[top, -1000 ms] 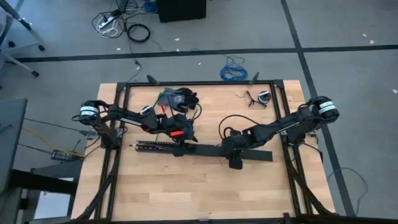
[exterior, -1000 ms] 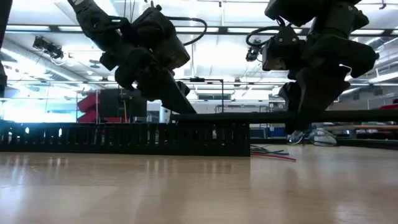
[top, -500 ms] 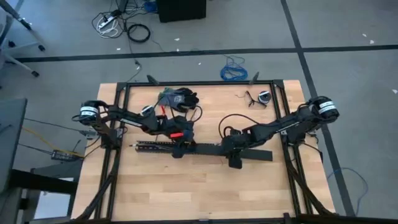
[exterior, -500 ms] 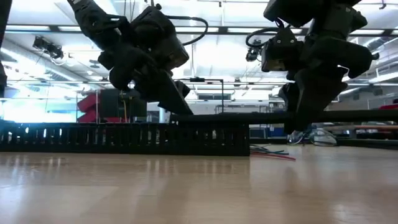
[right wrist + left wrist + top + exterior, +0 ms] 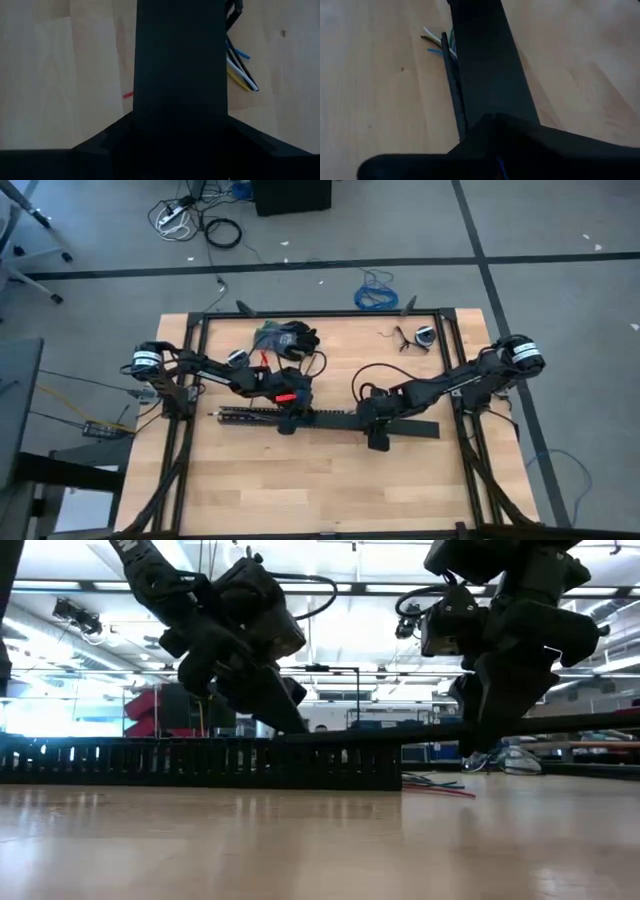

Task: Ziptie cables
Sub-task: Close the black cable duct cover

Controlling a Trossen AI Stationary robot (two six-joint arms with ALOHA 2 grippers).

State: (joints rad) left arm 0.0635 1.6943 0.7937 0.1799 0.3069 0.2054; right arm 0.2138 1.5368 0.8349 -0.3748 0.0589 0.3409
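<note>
Lying mid-table (image 5: 260,480), a long black strip (image 5: 330,420) hides most of the cables (image 5: 440,786), whose ends poke out at 9 o'clock. Left fingers (image 5: 287,420) and right fingers (image 5: 377,438) meet the strip; I cannot tell how wide either pair stands.

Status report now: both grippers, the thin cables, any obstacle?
Left gripper and right gripper both on the long black flat strip. Thin coloured cables lie beside the black slotted duct. No obstacle seen.
</note>
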